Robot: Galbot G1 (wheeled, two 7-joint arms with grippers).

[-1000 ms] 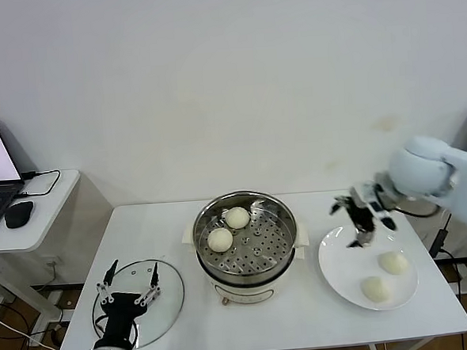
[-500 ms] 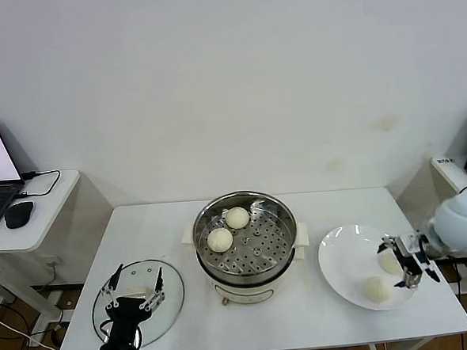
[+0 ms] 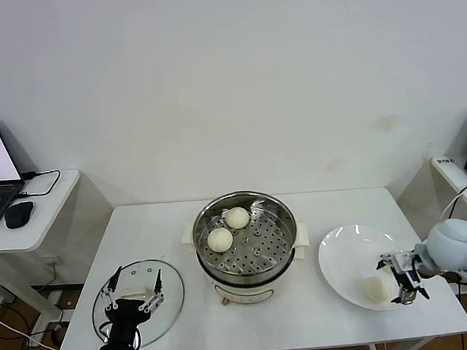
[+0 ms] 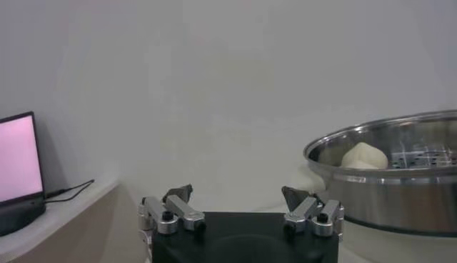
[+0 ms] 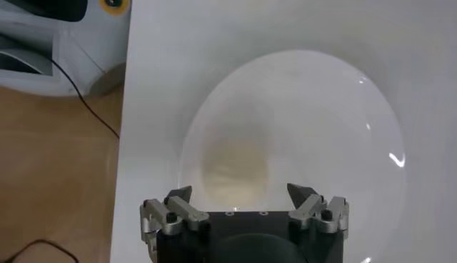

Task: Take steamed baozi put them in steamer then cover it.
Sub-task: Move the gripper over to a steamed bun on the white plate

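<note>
Right gripper [image 3: 404, 284], jaws wide, hovers by an off-white round dough bun [image 3: 376, 288] on the flat white plate [image 3: 341, 252] for pickup; left gripper [image 3: 132, 292], also wide, waits above the glass lid [image 3: 170, 286].

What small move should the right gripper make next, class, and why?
Probably lower the open right gripper around the baozi on the white plate and close. Only two buns sit in the steamer, and its jaws hover by this one.

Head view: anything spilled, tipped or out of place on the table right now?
Nothing stands out. Two baozi sit on the tray inside the upright steamer, the glass cover lies flat at the table's left front, and the right tool hovers open at a baozi on the white plate.
</note>
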